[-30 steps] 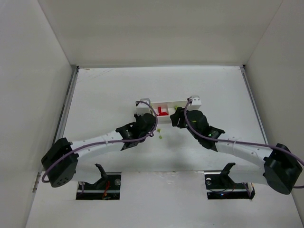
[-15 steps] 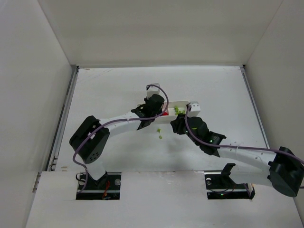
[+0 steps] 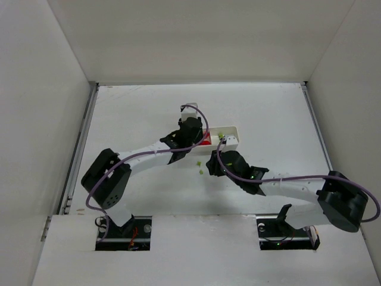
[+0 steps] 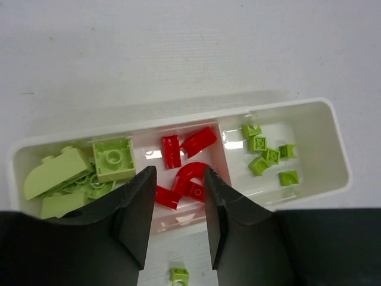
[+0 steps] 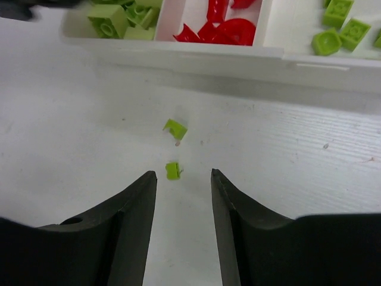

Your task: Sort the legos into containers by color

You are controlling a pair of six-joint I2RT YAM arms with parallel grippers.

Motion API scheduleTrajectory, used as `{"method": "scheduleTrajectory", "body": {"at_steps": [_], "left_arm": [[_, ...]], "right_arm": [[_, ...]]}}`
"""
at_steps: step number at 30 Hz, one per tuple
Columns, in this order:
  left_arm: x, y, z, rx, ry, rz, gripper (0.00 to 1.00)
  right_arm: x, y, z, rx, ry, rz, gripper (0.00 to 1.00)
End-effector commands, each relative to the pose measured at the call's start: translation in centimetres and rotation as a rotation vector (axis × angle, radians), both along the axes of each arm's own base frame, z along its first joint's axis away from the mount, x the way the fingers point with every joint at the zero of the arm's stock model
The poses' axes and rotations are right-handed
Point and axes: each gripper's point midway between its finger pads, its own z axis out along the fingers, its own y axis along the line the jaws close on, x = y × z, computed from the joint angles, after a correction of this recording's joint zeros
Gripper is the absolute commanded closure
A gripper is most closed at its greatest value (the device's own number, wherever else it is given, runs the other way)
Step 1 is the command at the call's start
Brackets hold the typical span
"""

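Note:
The white tray has three containers: big lime green legos in its left one, red legos in the middle, small green legos on the right. My left gripper hangs open over the middle container's near wall, with nothing between its fingers. In the top view the left gripper covers part of the tray. Two loose green legos lie on the table in front of the tray. My right gripper is open just short of the nearer one.
White walls enclose the table on the left, right and back. The tray's near wall runs just beyond the loose legos. One loose green lego shows under the left gripper. Both arms meet close together near the tray.
My left gripper swung level over the tray's middle container and opened. My right gripper drew back from the tray's right end to the loose green legos on the table.

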Motion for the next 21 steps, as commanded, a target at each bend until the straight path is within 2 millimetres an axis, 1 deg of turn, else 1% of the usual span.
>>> {"method": "scheduleTrajectory", "body": {"at_steps": [1, 2, 4, 7, 9, 12, 17, 19, 21], "left_arm": [[-0.7, 1.9, 4.5, -0.086, -0.094, 0.025, 0.67], [-1.3, 2.4, 4.4, -0.092, -0.091, 0.029, 0.67], [-2.9, 3.6, 3.7, -0.089, -0.082, 0.034, 0.68], [-5.2, 5.5, 2.4, -0.092, -0.066, 0.055, 0.68], [-6.7, 6.7, 1.9, -0.103, -0.052, 0.069, 0.68], [-8.7, 8.5, 0.8, -0.1, -0.036, 0.093, 0.68], [-11.3, 11.2, -1.3, -0.092, -0.014, 0.142, 0.68], [-12.2, 11.4, -2.0, -0.099, -0.002, 0.14, 0.68], [-13.1, 11.3, -2.6, -0.113, 0.006, 0.127, 0.68]], "right_arm": [[1.2, 2.4, 1.4, 0.06, -0.003, -0.011, 0.52], [1.4, 2.6, 1.0, 0.055, 0.011, -0.022, 0.51], [1.8, 3.1, 0.0, 0.056, 0.041, -0.048, 0.4], [2.6, 4.1, -1.4, 0.028, 0.066, -0.054, 0.39], [3.0, 4.7, -1.9, 0.01, 0.073, -0.056, 0.39], [2.8, 6.0, -2.6, -0.014, 0.082, -0.036, 0.39], [3.3, 5.8, -4.1, -0.068, 0.096, -0.067, 0.44], [3.5, 5.5, -4.7, -0.103, 0.095, -0.075, 0.49], [3.6, 5.3, -5.2, -0.128, 0.099, -0.077, 0.51]]}}
